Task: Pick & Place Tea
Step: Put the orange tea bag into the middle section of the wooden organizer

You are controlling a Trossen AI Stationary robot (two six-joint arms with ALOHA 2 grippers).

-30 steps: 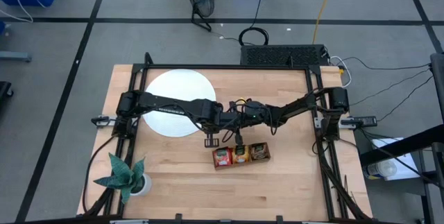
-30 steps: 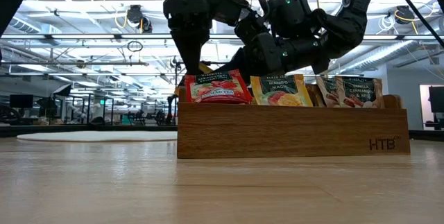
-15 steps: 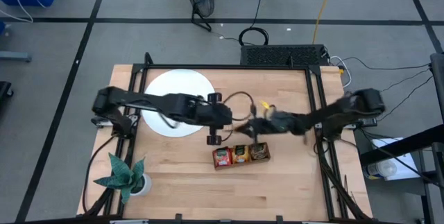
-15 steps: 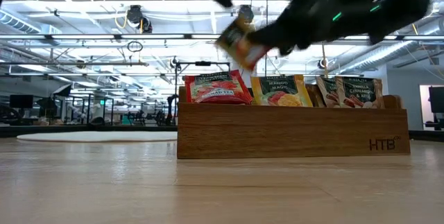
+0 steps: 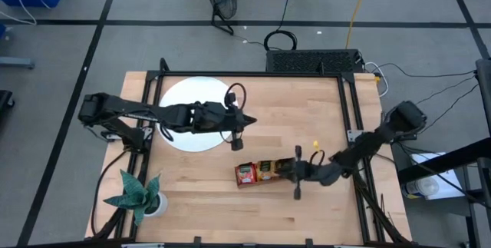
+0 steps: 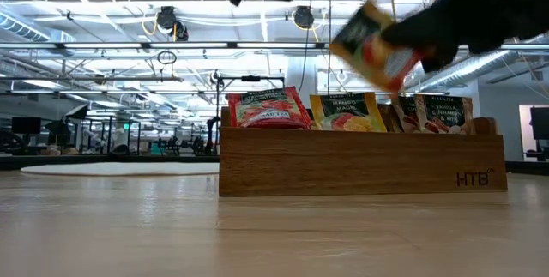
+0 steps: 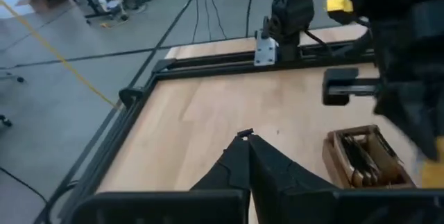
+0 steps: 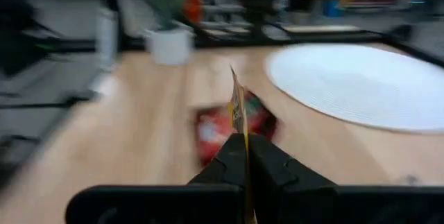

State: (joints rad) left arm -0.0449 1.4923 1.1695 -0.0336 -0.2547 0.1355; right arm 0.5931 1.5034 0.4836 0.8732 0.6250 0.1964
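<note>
A brown wooden tray [image 5: 265,179] [image 6: 360,162] stands near the table's middle with red [image 6: 268,108], orange [image 6: 347,111] and brown [image 6: 437,112] tea sachets upright in its compartments. My right gripper [image 5: 282,170] [image 8: 243,141] hovers above the tray's right part, shut on an orange-yellow tea sachet [image 6: 373,45]. My left gripper [image 5: 249,120] [image 7: 244,141] is shut and holds nothing. It is raised above the table between the white disc [image 5: 196,114] and the tray. My right gripper pinches the orange-yellow sachet between its two fingers [image 8: 267,161] at one edge [image 8: 241,130]. The fingers lie about level and come from the table's right side. The sachet juts out ahead of them, tilted and lifted clear above the tray [image 6: 369,41].
A potted green plant [image 5: 138,194] stands at the near left corner. The white disc lies at the far left. Black frame rails [image 5: 349,117] run along the table's sides. Bare wood lies near and far of the tray.
My right gripper has swung away from the left gripper toward the table's right and near edges, carrying the orange-yellow sachet above the tray. My left gripper has risen, tipped from pointing down to nearly level, and drawn back toward the far edge.
</note>
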